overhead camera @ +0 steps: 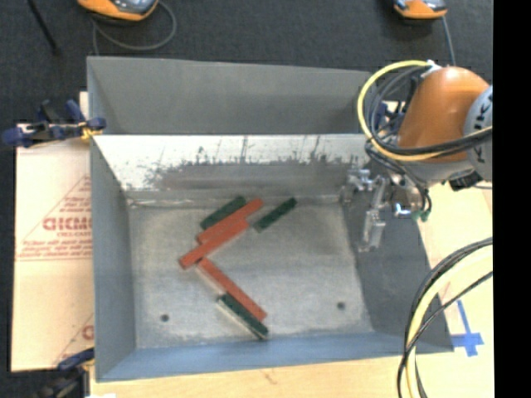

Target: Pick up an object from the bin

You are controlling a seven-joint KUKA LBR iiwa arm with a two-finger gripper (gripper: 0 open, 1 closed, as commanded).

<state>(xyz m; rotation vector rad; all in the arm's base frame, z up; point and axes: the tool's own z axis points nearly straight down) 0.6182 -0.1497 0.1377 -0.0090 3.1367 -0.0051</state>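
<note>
Nothing is picked yet: the gripper (367, 235), spread or pressed together I cannot tell, hangs by the right wall of the grey metal bin (112, 247), well apart from the long red-brown blocks (222, 232) and dark green bars (275, 213) lying mid-floor.

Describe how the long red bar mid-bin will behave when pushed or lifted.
The long red bar looks straight and flat-sided: probably stiff, likely to slide rather than roll. A dark green bar lies against it and a second red bar meets its lower end, so a push would likely shift both. Gripped off-centre, it may tilt.
</note>
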